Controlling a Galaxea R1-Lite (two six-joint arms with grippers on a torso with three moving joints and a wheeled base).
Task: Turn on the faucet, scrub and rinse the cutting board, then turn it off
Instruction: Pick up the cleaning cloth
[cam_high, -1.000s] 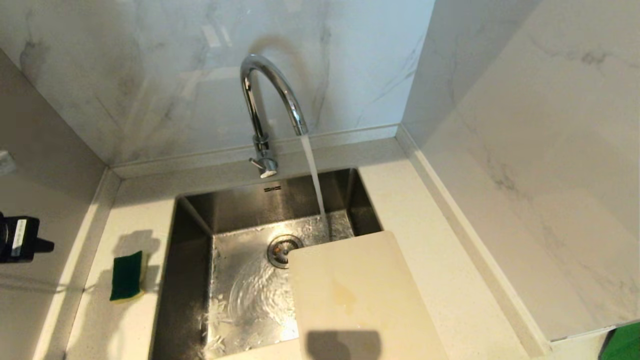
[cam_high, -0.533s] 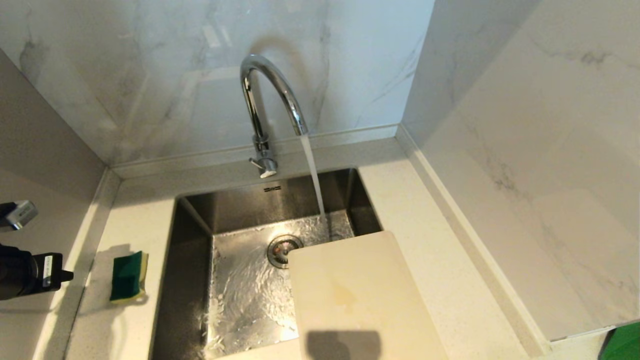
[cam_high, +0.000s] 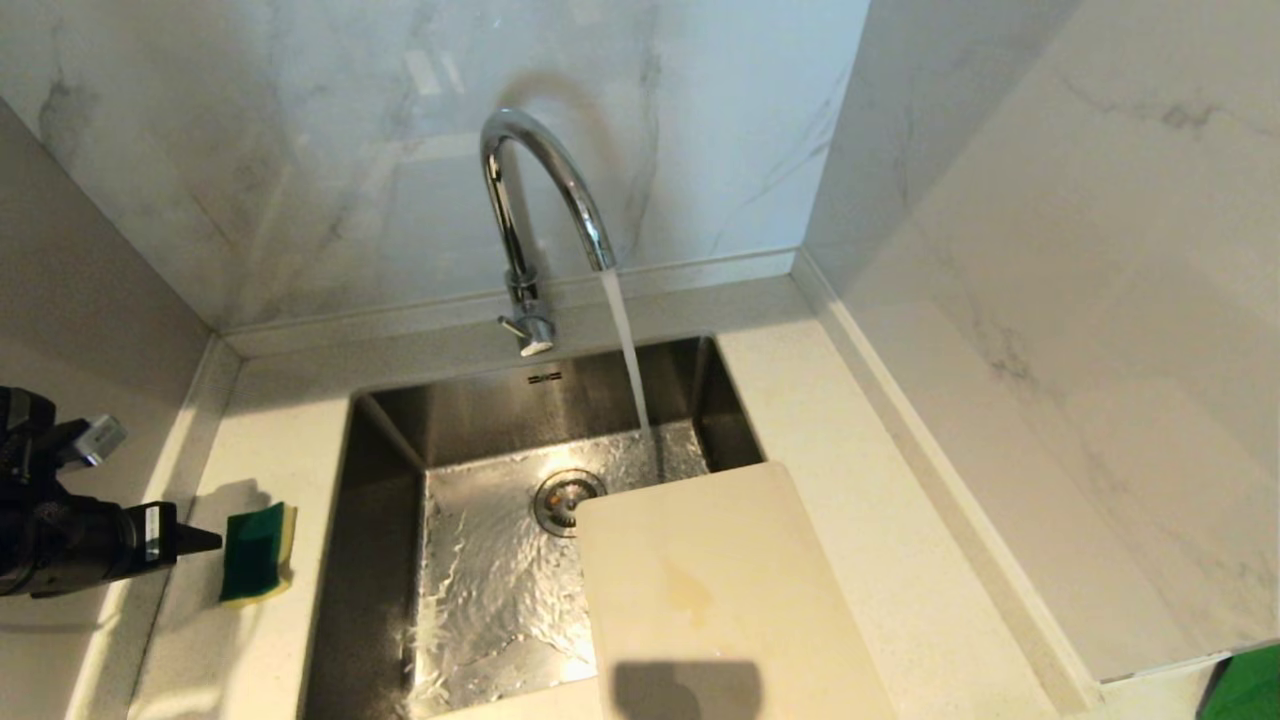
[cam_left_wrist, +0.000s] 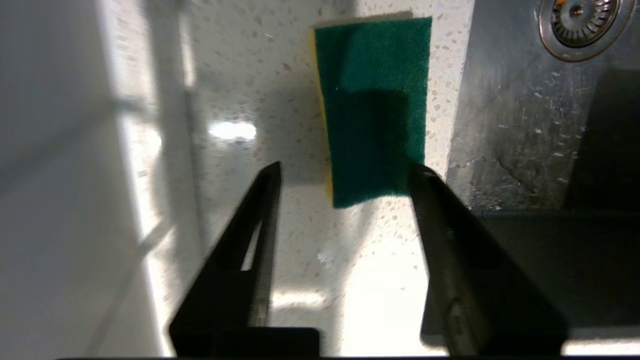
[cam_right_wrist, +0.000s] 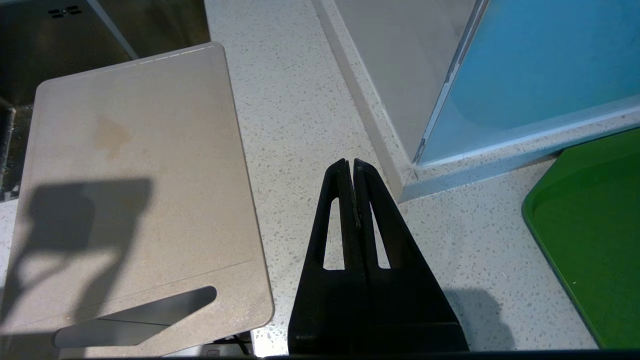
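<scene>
Since the earlier frames, the left gripper (cam_high: 215, 540) has advanced from the counter's left edge toward the sponge (cam_high: 255, 552), its jaws now spread apart and empty, the tips just short of the sponge. Water runs from the faucet (cam_high: 540, 190) at twelve o'clock into the sink (cam_high: 480, 590). At five o'clock the cutting board (cam_high: 710, 590) lies flat, one corner overhanging the basin, its slot handle toward the robot. At nine o'clock the sponge sits green side up on the countertop (cam_high: 270, 430). On the counter right of the board, the right gripper (cam_right_wrist: 353, 165) hangs parked with fingers pressed together, beside a green tray (cam_right_wrist: 590, 240).
</scene>
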